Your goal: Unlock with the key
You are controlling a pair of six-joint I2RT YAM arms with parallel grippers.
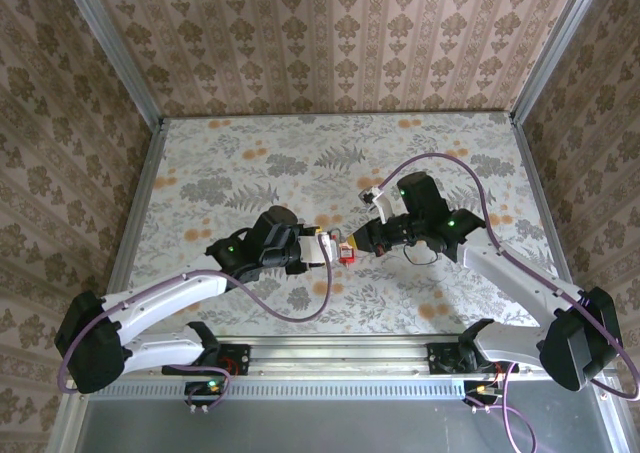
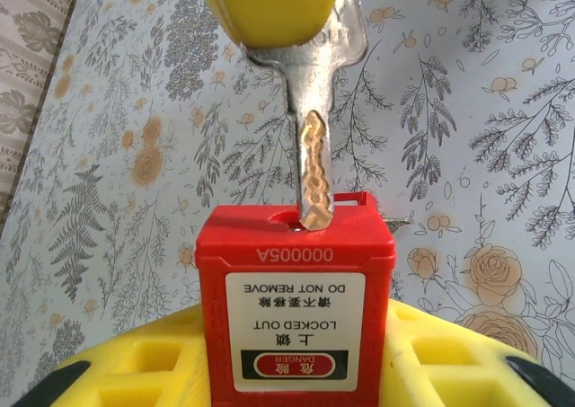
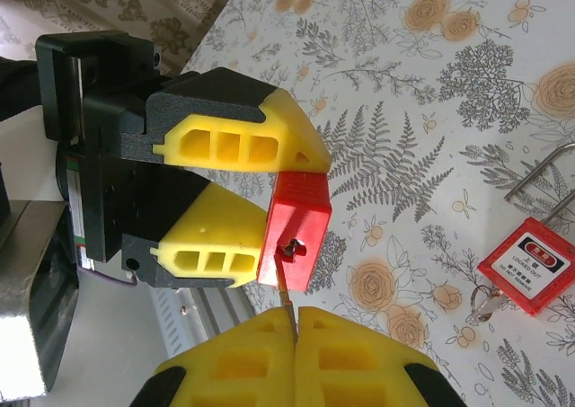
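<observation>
A red padlock [image 2: 295, 308] with a white "LOCKED OUT" label is clamped between the yellow fingers of my left gripper [image 2: 296, 362], keyhole end facing away from the wrist. My right gripper [image 3: 296, 331] is shut on a silver key [image 3: 286, 286]. The key's tip [image 2: 314, 214] sits just beside the padlock's keyhole, and all of its blade [image 2: 313, 155] is still outside. In the top view the two grippers meet nose to nose at the table's middle, left gripper [image 1: 320, 245], padlock [image 1: 346, 249], right gripper [image 1: 366, 237].
A second red padlock [image 3: 530, 263] lies flat on the floral tabletop [image 3: 422, 92] below the gap between the two grippers, with its metal shackle [image 3: 539, 178] and a small key beside it. Patterned walls enclose the table on three sides.
</observation>
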